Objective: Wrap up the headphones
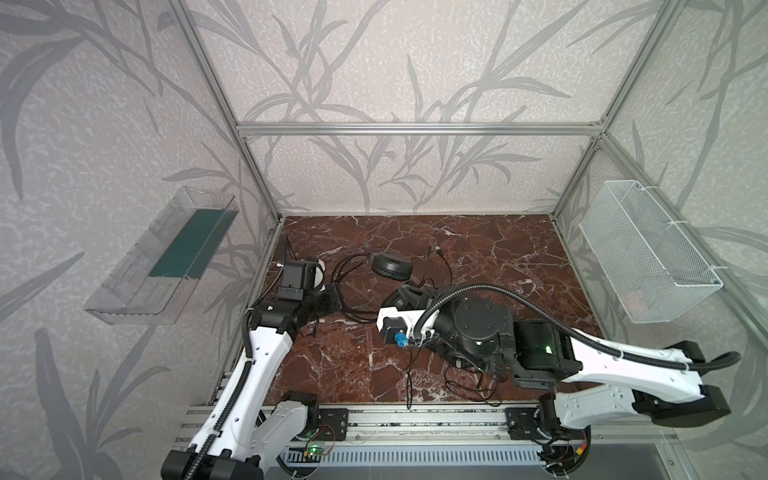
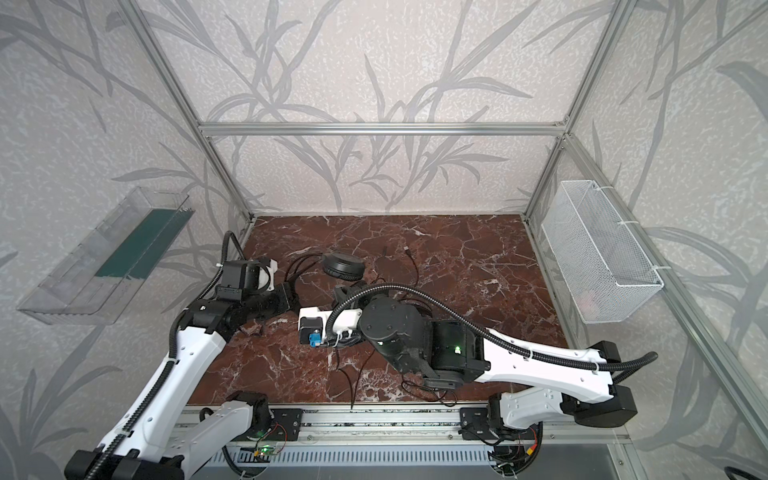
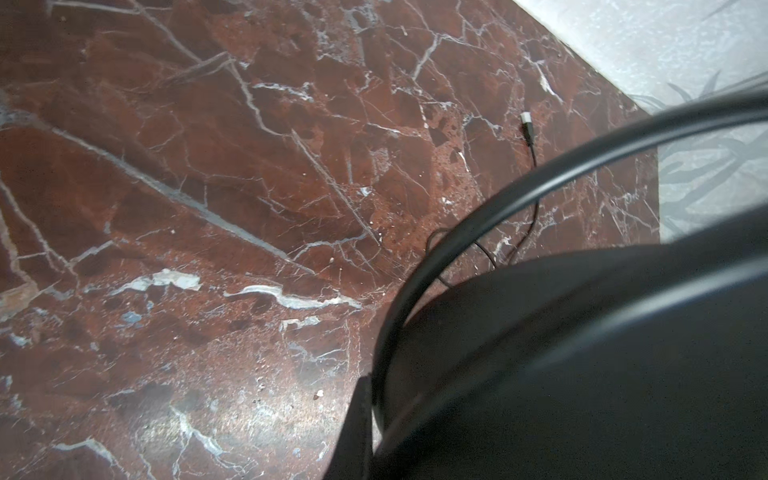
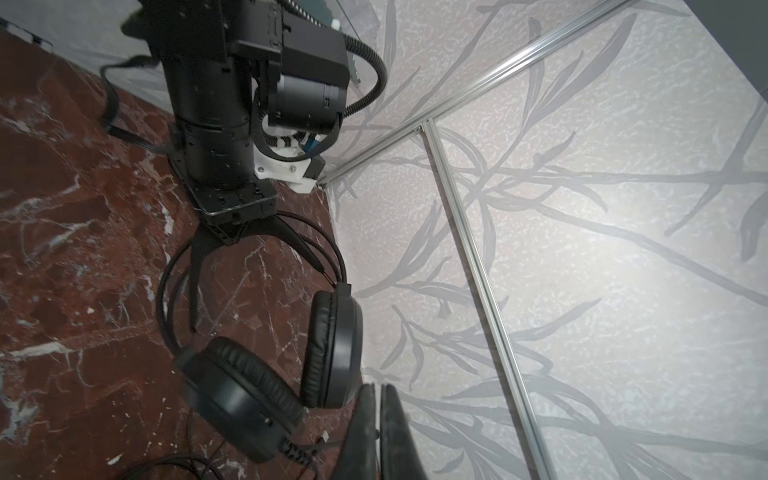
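Right fingers (image 4: pixel 365 424), pressed shut and empty, sit beside the headphones (image 4: pixel 332 349) held up off the bench (image 4: pixel 62 249), left fingers (image 3: pixel 357 432) pinching their band (image 3: pixel 540 189); I judge them light, band springy, cable (image 4: pixel 297 452) limp, so I would grasp the cable near its cup (image 4: pixel 241 395).

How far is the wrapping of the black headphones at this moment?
Done: nothing yet; a thin black cable lies loose on the red marble table. In hand: the left gripper is shut on the headband of a black over-ear headset; the right gripper is shut, apparently empty. To do: all the winding.
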You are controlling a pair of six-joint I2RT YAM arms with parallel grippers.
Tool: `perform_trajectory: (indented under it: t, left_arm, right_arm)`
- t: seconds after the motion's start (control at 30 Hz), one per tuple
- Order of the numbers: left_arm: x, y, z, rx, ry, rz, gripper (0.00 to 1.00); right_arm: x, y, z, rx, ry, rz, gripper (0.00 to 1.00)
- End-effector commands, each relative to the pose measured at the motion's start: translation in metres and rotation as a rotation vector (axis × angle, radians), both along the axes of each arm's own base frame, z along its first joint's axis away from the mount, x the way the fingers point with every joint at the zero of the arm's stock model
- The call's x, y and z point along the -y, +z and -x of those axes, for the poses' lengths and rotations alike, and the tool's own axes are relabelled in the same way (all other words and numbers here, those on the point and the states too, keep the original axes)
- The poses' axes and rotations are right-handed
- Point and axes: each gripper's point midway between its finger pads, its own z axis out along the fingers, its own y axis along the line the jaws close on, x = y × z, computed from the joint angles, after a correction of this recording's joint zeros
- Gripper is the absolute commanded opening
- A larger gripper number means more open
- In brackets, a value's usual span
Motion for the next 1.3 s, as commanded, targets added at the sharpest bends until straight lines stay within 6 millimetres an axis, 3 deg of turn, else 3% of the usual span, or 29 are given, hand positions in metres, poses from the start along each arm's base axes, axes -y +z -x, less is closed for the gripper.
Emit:
perform_trajectory:
  t: [0.0, 0.2, 0.4, 0.63, 0.8, 1.17, 1.27]
  left_arm:
    - [0.024, 0.024, 0.013, 0.112, -0.153, 0.021, 0.0]
    - [0.031, 0.024, 0.035, 0.139, -0.226, -0.016, 0.0]
    - [0.042, 0.025, 0.046, 0.148, -0.287, 0.016, 0.0]
    - [0.051, 0.033, 0.054, 0.181, -0.338, 0.034, 0.0]
    - [0.061, 0.033, 0.056, 0.176, -0.383, 0.068, 0.0]
    - [0.075, 0.034, 0.068, 0.187, -0.459, 0.108, 0.0]
    - [0.074, 0.039, 0.069, 0.206, -0.456, 0.103, 0.0]
  right_arm:
    - [0.012, 0.03, -0.005, 0.072, -0.048, -0.005, 0.0]
    - [0.023, 0.041, -0.013, 0.011, -0.031, -0.067, 0.0]
    - [0.028, 0.035, -0.021, -0.058, -0.002, -0.074, 0.0]
    - [0.059, 0.041, -0.035, -0.103, -0.022, -0.124, 0.0]
    - [0.051, 0.03, -0.037, -0.124, -0.012, -0.087, 0.0]
    - [0.04, 0.043, -0.061, -0.179, 0.011, -0.13, 0.0]
    - [0.045, 0.046, -0.062, -0.165, -0.001, -0.127, 0.0]
